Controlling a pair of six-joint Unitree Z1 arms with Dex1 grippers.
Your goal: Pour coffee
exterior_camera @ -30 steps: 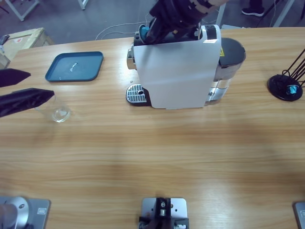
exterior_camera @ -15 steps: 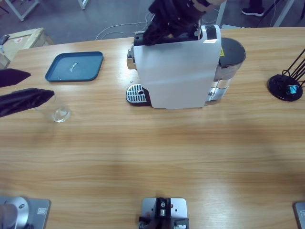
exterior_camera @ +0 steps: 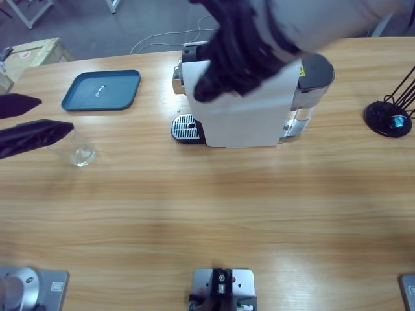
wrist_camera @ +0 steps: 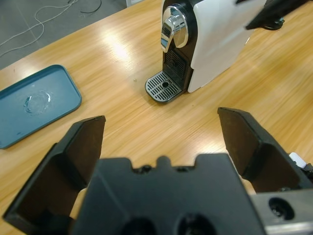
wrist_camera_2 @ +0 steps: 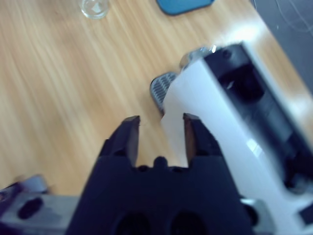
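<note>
Clear glass: light, slippery, fragile, grip mid-wall; left gripper gapes wide, empty; right gripper narrowly parted, empty.

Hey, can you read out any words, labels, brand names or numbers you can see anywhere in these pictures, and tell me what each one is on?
No text can be read in any view.
Coffee machine: a small yellow sticker near its top, too small to read.
Wooden crate at the upper left of the high view: a pale label with a red mark, too blurred to read.
Blue tray, glass: no markings visible.
</note>
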